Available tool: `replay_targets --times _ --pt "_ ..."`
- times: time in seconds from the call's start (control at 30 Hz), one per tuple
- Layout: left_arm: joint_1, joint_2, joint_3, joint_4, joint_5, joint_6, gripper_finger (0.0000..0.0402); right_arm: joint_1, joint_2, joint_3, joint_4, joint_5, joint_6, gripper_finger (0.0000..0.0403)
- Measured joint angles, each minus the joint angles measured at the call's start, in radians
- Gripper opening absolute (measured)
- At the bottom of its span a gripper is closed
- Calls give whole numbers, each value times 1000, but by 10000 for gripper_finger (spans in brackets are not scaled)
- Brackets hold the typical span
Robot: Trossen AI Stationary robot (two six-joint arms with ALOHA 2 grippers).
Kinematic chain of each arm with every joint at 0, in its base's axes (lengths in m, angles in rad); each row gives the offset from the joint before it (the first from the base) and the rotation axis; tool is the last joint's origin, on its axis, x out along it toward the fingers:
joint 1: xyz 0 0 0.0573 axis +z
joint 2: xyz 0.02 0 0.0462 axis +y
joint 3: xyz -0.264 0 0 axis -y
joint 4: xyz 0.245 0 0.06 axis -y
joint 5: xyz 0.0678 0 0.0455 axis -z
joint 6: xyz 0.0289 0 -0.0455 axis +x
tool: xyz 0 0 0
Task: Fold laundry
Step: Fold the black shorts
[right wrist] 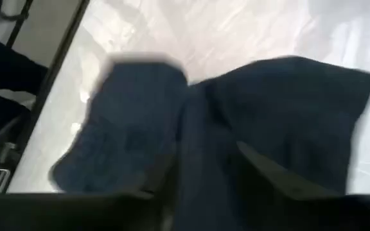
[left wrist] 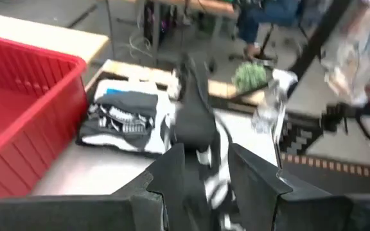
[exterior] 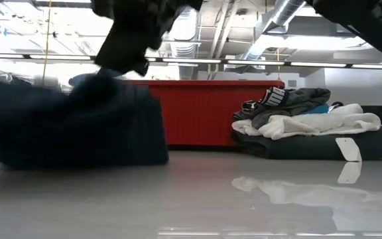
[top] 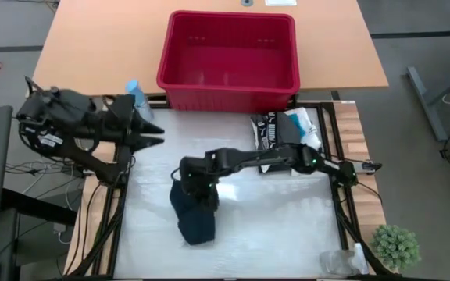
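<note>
So my left gripper (top: pixel 153 134) was on the move, held high with its fingers reaching in past the mat's left edge, near the red basket (top: pixel 229 78). Its fingers stood apart with nothing between them.

Mid-mat, the right gripper (top: pixel 192 178) was stretched way across from its side, elbow low, pointing down onto the dark navy garment (top: pixel 194 212). That piece sat bunched on the white mat (top: pixel 287 218), partly folded over itself. From the wrist camera the fingers (right wrist: pixel 272 170) looked spread with cloth under them, but honestly I couldn't tell if they had let go or were pinching a layer.

Over on the right, the folded stack (top: pixel 286 134) sat by the basket's corner, presumably finished pieces kept clear of the working area.
</note>
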Motion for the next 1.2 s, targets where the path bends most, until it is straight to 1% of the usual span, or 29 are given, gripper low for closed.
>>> replay_targets --times 0.1,0.17,0.27,0.33,0.4,0.43,0.5,0.53,0.57,0.63,0.7,0.77,0.8,0.9,0.97,1.07,1.13,1.2 --pt "-48 19 1 -53 -12 -13 109 -4 -54 1 -68 3 36 235" --pt "-85 37 0 -76 -35 -28 109 -5 -95 1 -135 -8 78 262" --pt "-161 58 -3 -122 -102 -51 109 3 -172 1 -316 -6 135 278" --pt "-224 55 -49 -136 -172 -71 109 24 -245 1 -426 43 163 280" --pt "-276 42 -143 -114 -249 -116 109 61 -327 1 -510 120 212 280" --pt "-301 30 -206 -68 -283 -154 109 83 -370 1 -550 162 252 280" --pt "-350 -11 -347 75 -326 -213 109 132 -456 1 -616 263 362 281" --pt "-373 -42 -417 153 -332 -225 109 162 -500 1 -635 336 427 281" --pt "-395 -81 -486 223 -338 -239 109 195 -540 1 -648 434 492 281" --pt "-428 -166 -622 320 -346 -291 109 267 -619 1 -663 665 614 281" --pt "-438 -237 -757 320 -348 -368 109 341 -671 3 -654 871 702 281" --pt "-426 -287 -890 340 -359 -411 109 400 -695 3 -660 1014 759 281" --pt "-416 -301 -945 359 -355 -395 109 427 -704 3 -660 1063 779 281" --pt "-395 -329 -1077 357 -307 -375 109 493 -715 0 -660 1150 837 281" --pt "-393 -324 -1135 439 -251 -371 109 521 -720 0 -660 1163 872 281" --pt "-393 -241 -1208 588 -178 -279 109 584 -728 -42 -659 1166 922 281" --pt "-394 -159 -1214 690 -166 -198 109 630 -741 -121 -659 1173 989 281" --pt "-379 -76 -1181 774 -166 -102 109 677 -770 -229 -658 1176 1085 281"
